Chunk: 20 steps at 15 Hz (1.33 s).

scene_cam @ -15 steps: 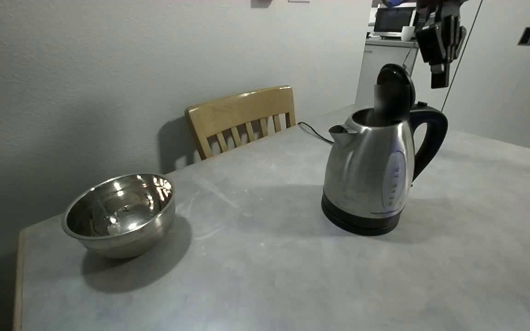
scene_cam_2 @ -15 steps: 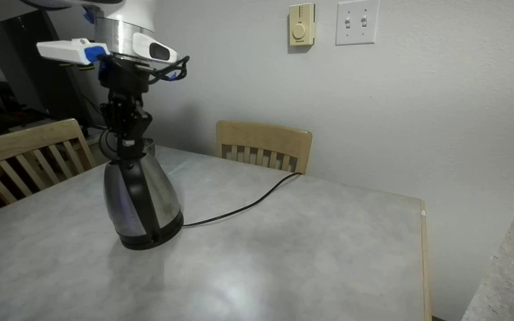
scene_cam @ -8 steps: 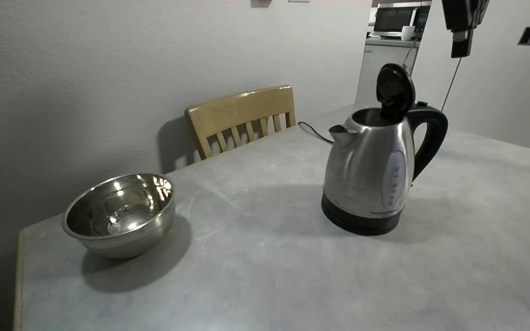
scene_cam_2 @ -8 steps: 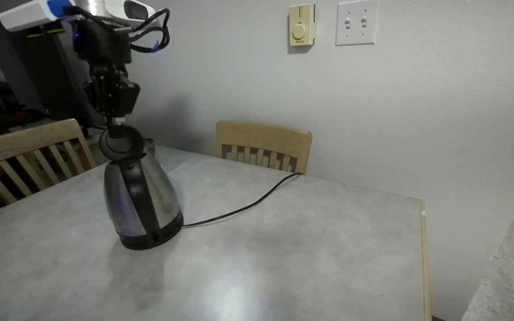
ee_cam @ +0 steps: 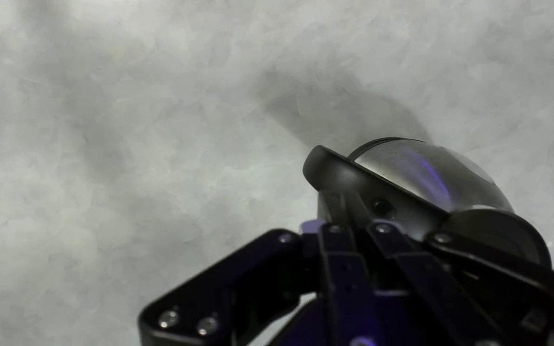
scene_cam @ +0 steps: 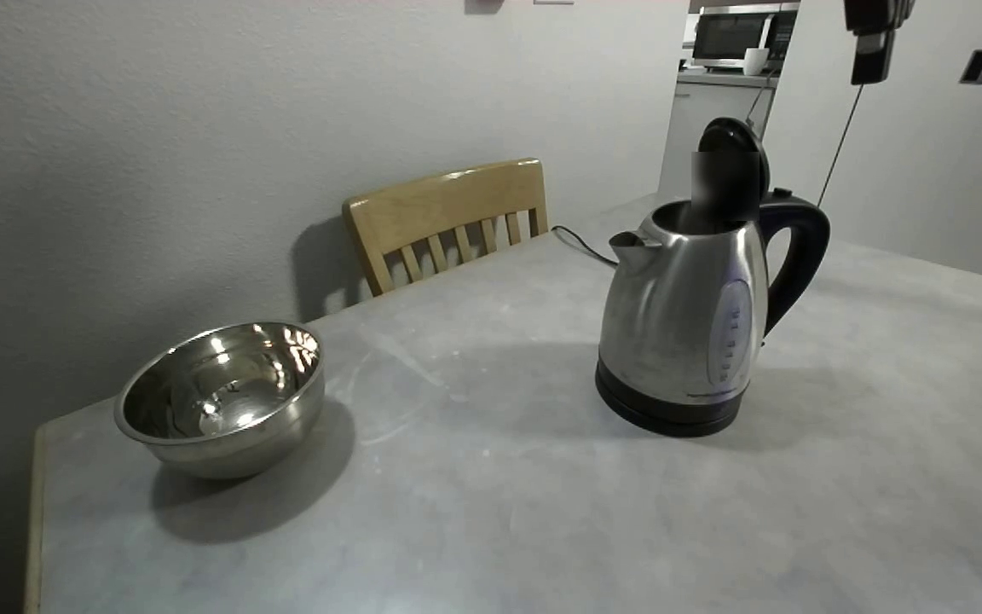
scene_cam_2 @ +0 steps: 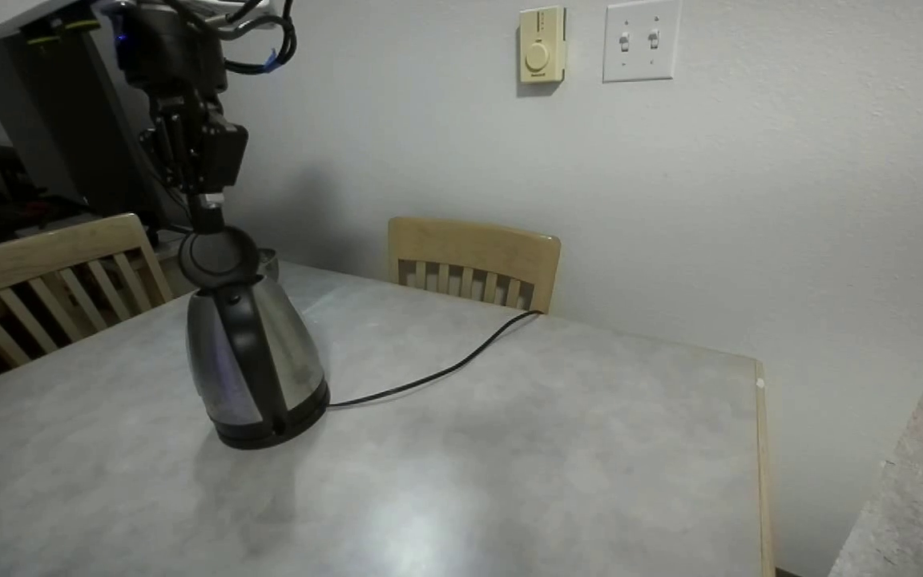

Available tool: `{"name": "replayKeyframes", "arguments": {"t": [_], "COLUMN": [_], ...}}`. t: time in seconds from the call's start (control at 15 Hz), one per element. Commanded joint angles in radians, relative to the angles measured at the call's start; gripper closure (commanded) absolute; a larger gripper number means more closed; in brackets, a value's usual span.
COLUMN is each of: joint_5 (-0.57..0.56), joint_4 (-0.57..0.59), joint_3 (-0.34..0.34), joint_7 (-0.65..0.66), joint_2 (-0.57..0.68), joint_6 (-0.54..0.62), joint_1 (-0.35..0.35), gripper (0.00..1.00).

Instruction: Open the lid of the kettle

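The steel kettle [scene_cam: 670, 324] stands upright on the table, its spout away from the handle [scene_cam: 802, 247]. Its black lid [scene_cam: 725, 136] stands up open on its hinge at the handle side; part of it is blurred. The lid also shows upright in an exterior view [scene_cam_2: 219, 255] and at the right in the wrist view [ee_cam: 498, 233]. My gripper [scene_cam: 873, 61] is above and apart from the kettle, on the handle side. In the wrist view its fingertips [ee_cam: 342, 199] are together with nothing seen between them, overlapping the handle in the picture.
A shiny metal bowl [scene_cam: 227, 409] sits on the grey table [scene_cam: 491, 512], well away from the kettle on its spout side. A black cord [scene_cam_2: 445, 373] runs from the kettle base to the table edge. Wooden chairs [scene_cam_2: 473, 248] stand at the table's edges, near the wall.
My gripper has risen and moved back away from the kettle, fast at first, then slower. The lid stays standing open. The kettle and bowl have not moved.
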Motion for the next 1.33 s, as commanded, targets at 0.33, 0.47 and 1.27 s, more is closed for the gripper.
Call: {"name": "replayKeyframes", "arguments": {"t": [0.33,0.47,1.27], "joint_5": [0.000,0.000,-0.045], "joint_4": [0.002,0.002,0.009], "joint_3": [0.002,0.002,0.007], "joint_7": [0.001,0.001,0.079], "joint_2": [0.000,0.000,-0.007], "joint_6": [-0.002,-0.002,0.014], "joint_1": [-0.002,-0.002,0.000], "gripper": [0.71,0.71,0.01]}}
